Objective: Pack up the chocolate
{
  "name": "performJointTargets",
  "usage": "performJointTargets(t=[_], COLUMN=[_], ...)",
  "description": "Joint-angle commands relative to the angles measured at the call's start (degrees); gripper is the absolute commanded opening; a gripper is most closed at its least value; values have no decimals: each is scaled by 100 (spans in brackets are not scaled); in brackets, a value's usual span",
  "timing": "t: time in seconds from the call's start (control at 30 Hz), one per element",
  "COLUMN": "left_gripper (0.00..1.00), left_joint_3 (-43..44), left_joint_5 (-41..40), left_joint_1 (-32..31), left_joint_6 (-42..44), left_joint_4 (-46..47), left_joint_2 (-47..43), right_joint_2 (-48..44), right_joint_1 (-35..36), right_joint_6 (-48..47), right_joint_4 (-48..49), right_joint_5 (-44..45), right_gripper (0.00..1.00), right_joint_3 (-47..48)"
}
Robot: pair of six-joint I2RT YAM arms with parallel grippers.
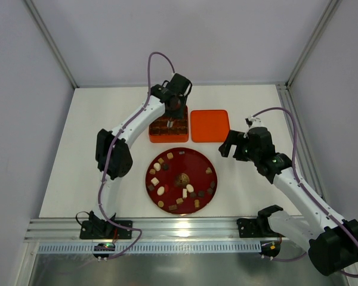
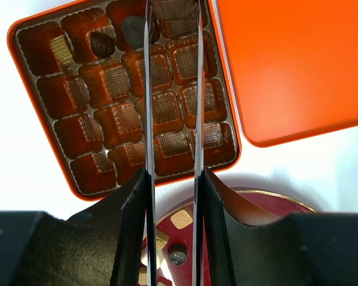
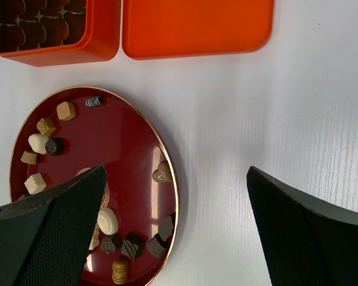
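Most of the chocolate lies loose on the red plate: small dark, tan and cream pieces, many close together, some touching. A few already sit in far-left cells of the orange box, just behind the plate, lid flat beside it on the white table. Pieces look light, rigid, smooth and probably slick; likely to chip or smear if squeezed hard, and easy to flick away on the glossy plate. Best hold is across two flat sides with light pressure, the rounded ones across the narrow width. Left gripper hangs over the box's far row, thin blades drawn close but opening around a brown piece at the tips. Right gripper is spread wide and holds nothing, near the plate's right edge.
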Motion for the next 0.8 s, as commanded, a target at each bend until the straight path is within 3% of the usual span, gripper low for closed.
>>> performJointTargets(t=[0.0,0.37,0.77], left_gripper=[38,45,45], left_joint_3=[129,156,-19], left_joint_5=[17,78,245], left_joint_1=[17,18,35], left_joint_6=[86,138,68], left_joint_4=[254,209,-1], left_joint_2=[-46,-55,-555], right_joint_2=[-99,-65,24], right_joint_1=[-10,-10,-10], right_joint_6=[6,15,-12], right_joint_4=[44,88,88], right_joint_5=[47,29,12], right_gripper=[100,100,100], right_joint_3=[53,53,150])
